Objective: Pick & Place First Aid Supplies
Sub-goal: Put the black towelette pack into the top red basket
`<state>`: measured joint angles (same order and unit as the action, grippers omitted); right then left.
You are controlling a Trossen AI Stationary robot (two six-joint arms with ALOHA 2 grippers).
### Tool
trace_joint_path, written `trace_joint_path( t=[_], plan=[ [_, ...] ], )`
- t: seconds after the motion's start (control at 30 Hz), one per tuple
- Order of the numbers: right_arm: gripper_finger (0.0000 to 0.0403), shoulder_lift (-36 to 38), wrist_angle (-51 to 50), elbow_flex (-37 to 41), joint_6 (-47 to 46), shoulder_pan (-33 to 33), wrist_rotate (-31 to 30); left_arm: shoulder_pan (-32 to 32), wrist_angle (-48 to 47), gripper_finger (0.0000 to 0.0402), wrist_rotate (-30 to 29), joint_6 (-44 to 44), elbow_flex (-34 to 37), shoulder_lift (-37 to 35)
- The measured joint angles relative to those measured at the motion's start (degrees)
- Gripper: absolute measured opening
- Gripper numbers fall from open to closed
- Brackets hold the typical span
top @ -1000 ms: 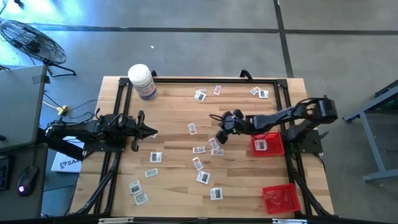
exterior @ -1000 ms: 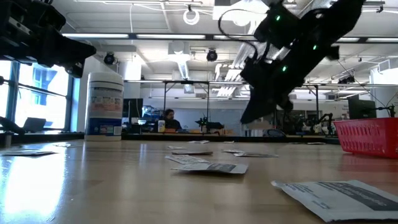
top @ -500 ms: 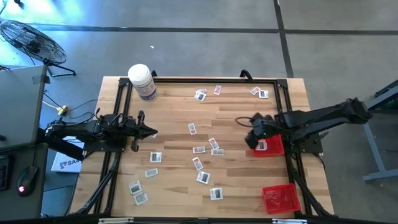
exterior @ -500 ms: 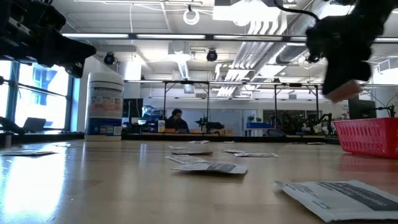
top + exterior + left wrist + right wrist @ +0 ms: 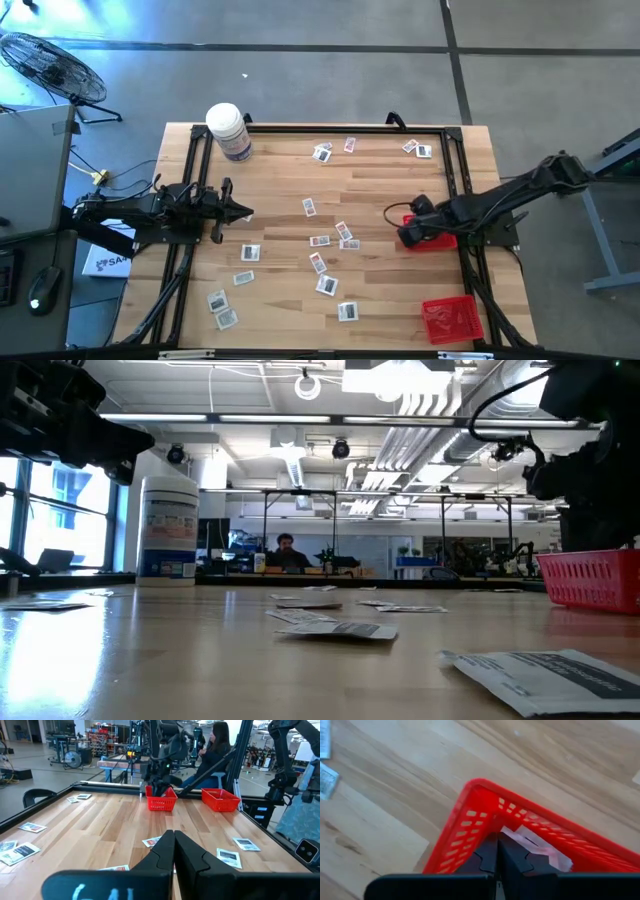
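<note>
Several small pale first aid packets point(image 5: 320, 262) lie flat on the wooden table, mostly in its middle and near left. My right gripper point(image 5: 405, 237) hangs over the left corner of the farther red mesh basket point(image 5: 440, 232), pointing steeply down, shut on one pale packet point(image 5: 540, 847). In the right wrist view its fingertips point(image 5: 497, 840) sit just inside the basket's rim point(image 5: 470, 815). My left gripper point(image 5: 245, 212) waits at the table's left side, level and shut, with nothing between its fingers point(image 5: 174, 837). My right gripper pinches the packet by one end point(image 5: 512, 837) between its two fingertips, coming from above and slanting down into the basket's corner. The rest of the packet reaches out past the fingers, inside the basket's walls. Whether it touches the basket's floor, I cannot tell.
A second red basket point(image 5: 450, 318) stands at the near right corner. A large white bottle point(image 5: 228, 130) stands at the far left. A black frame point(image 5: 300, 130) runs round the table's edge. Two more packets point(image 5: 418, 148) lie at the far right.
My right gripper has gone from the table's middle toward its right edge, staying shut and carrying the packet clear of the table. It has rolled and tipped further down, and now stands over the farther red basket's corner.
</note>
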<state>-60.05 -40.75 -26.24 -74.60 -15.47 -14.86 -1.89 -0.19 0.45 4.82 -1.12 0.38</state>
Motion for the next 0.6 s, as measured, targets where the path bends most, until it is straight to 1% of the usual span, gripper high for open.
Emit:
trace_joint_path(
  t=[0.17,0.3,0.37,0.47,0.53,0.6],
  plan=[
    [0.0021,0.0,-0.1,-0.1,0.0,0.1,0.1,0.0,0.0,0.0000,0.0,0.0,0.0,0.0],
    [0.0046,0.0,-2.0,-2.7,1.3,0.1,0.1,0.0,0.0,0.0000,0.0,0.0,0.0,0.0],
    [0.0056,0.0,-5.5,-5.5,1.6,0.1,0.2,0.0,0.0,0.0000,0.0,0.0,0.0,0.0],
    [0.0064,0.0,-14.1,-11.5,1.7,0.1,-0.6,0.0,0.0,0.0000,0.0,0.0,0.0,0.0],
    [0.0066,0.0,-19.5,-15.9,1.8,0.1,-3.1,0.0,0.0,0.0000,0.0,0.0,0.0,0.0],
    [0.0066,0.0,-22.7,-19.6,3.1,0.1,-7.2,0.0,0.0,0.0000,0.0,0.0,0.0,0.0]
  ],
)
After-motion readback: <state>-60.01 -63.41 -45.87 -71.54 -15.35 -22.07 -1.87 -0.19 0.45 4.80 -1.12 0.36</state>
